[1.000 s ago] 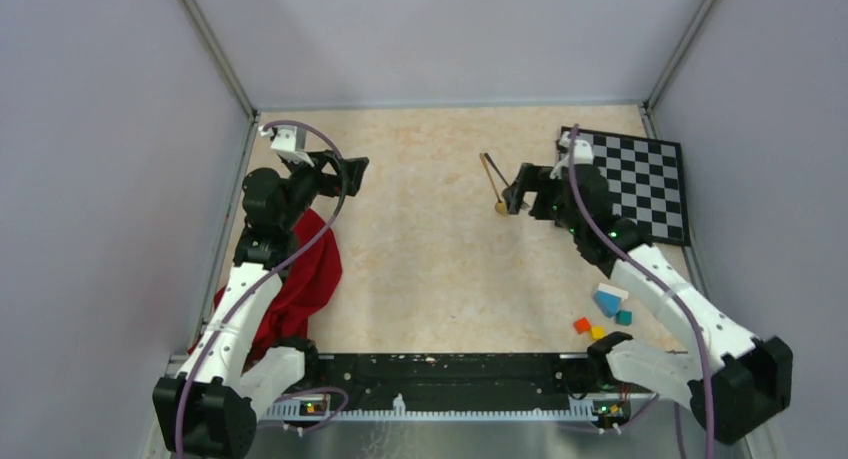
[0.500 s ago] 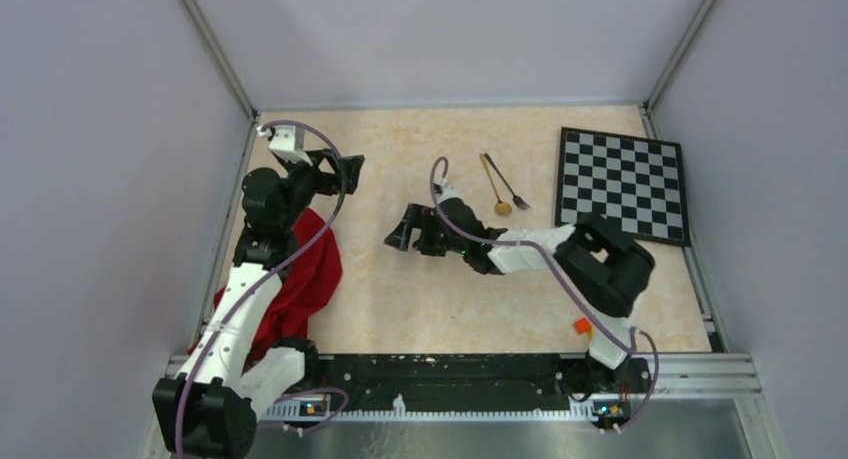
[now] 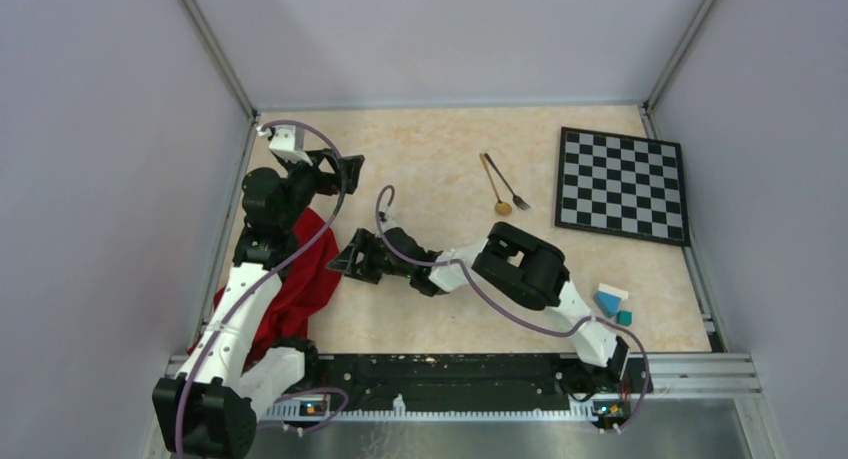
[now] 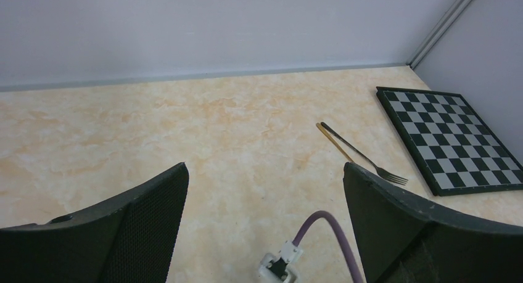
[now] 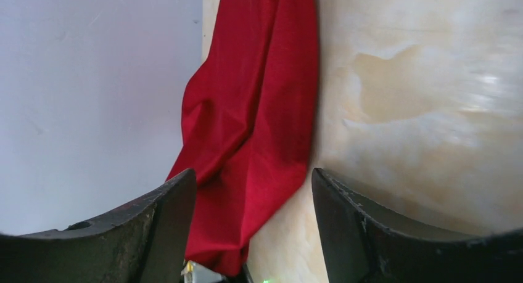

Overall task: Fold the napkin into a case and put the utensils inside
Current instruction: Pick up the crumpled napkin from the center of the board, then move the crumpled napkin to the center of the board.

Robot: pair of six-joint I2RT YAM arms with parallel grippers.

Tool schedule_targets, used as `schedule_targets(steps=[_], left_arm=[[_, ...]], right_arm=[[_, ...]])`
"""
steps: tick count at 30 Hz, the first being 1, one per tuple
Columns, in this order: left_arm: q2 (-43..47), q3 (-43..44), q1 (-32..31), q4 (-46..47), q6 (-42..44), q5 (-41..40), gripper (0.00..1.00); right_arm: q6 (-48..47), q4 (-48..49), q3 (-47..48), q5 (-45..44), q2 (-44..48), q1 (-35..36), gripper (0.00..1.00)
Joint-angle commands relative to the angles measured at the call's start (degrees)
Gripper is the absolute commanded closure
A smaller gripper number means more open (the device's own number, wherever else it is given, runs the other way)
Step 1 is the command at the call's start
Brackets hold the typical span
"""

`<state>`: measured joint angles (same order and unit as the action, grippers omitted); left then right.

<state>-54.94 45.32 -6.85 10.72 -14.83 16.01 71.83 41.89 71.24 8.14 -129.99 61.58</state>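
Having swung away from the spoon (image 3: 494, 185) and fork (image 3: 510, 185), now well behind it, our right gripper (image 3: 342, 262) is arriving, jaws spread and empty, just before the crumpled red napkin (image 3: 308, 271), so we are readying to fold, while our left gripper (image 3: 348, 171) is hovering spread, empty.

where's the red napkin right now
In the top view the napkin lies bunched at the left edge of the table, partly under the left arm, with the open right claw close beside it.
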Motion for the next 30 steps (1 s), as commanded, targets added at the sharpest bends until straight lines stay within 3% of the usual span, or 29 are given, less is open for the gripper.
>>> schedule_targets(steps=[1, 2, 4, 7, 9, 11, 15, 17, 20, 24, 28, 30], left_arm=[[0.0, 2.0, 0.1, 2.3, 0.5, 0.2, 0.01], [-0.3, 2.1, 0.1, 2.2, 0.5, 0.1, 0.01], [-1.1, 2.4, 0.3, 2.1, 0.5, 0.1, 0.01], [-1.5, 2.4, 0.4, 1.8, 0.5, 0.0, 0.01], [-2.0, 2.3, 0.4, 1.8, 0.7, -0.2, 0.01], [-3.0, 3.1, 0.4, 1.1, 0.8, -0.2, 0.01], [-6.5, 3.7, 0.4, -0.9, -0.2, -0.8, 0.01], [-9.1, 4.8, 0.3, -3.4, -1.6, -2.0, 0.01], [-14.4, 7.8, -0.9, -8.3, -2.0, -3.3, 0.01], [-20.2, 10.3, -3.6, -13.5, -1.3, -7.7, 0.01], [-23.4, 11.9, -7.9, -16.8, -0.1, -11.8, 0.02], [-24.8, 13.4, -11.1, -21.5, -0.9, -16.3, 0.02]], right_arm=[[-0.6, -9.7, 10.0, -6.6, -4.2, 3.4, 0.34], [-1.4, -12.5, 11.2, -7.8, -5.0, 3.9, 0.34], [-5.1, -17.4, 15.1, -9.8, -6.2, 4.1, 0.52], [-12.8, -24.3, 14.0, -12.2, -2.8, 2.3, 0.99], [-18.4, -23.2, 6.9, -11.4, 3.1, -1.1, 1.00], [-25.1, -21.2, 0.6, -1.0, 9.0, -6.0, 1.00], [-32.6, -29.6, -5.9, 17.7, 18.3, -16.8, 1.00], [-36.4, -35.4, -9.3, 21.9, 22.8, -19.8, 1.00], [-43.4, -48.8, -10.3, 18.1, 28.9, -20.6, 1.00], [-46.8, -54.8, -15.6, 8.6, 37.4, -22.2, 1.00], [-53.0, -61.8, -10.8, 8.8, 35.3, -24.5, 1.00], [-53.8, -67.0, -7.7, 4.0, 34.3, -24.5, 1.00]])
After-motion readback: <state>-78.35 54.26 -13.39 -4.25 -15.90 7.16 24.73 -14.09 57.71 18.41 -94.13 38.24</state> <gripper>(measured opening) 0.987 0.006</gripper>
